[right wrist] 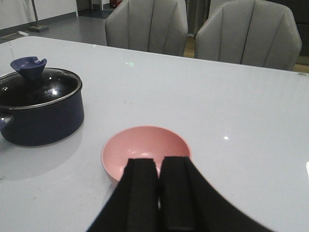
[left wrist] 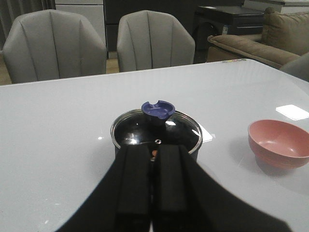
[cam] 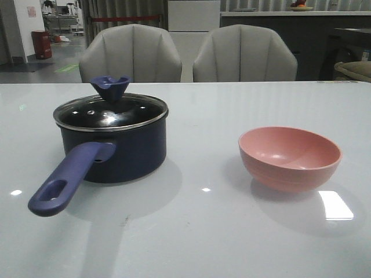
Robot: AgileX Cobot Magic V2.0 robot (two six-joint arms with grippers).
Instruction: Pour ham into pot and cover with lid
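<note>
Lid (cam: 110, 113) seated on pot (cam: 116, 152); bowl (cam: 290, 157) empty on table (cam: 203, 231).
You see left fingers (left wrist: 153, 183) clenched, pot just beyond; right fingers (right wrist: 159, 193) clenched, bowl just beyond. A ham piece (left wrist: 154, 153) shows through the glass.

A glossy white table (cam: 232, 231) fills the foreground, catching bright patches of overhead light. Two grey padded chairs (cam: 130, 53) stand side by side at its far edge. Behind them are a white cabinet (cam: 193, 16) and a dark counter (cam: 290, 23), a red bin (cam: 42, 44) at far left on grey floor, and a beige sofa (left wrist: 260, 38) off to one side
</note>
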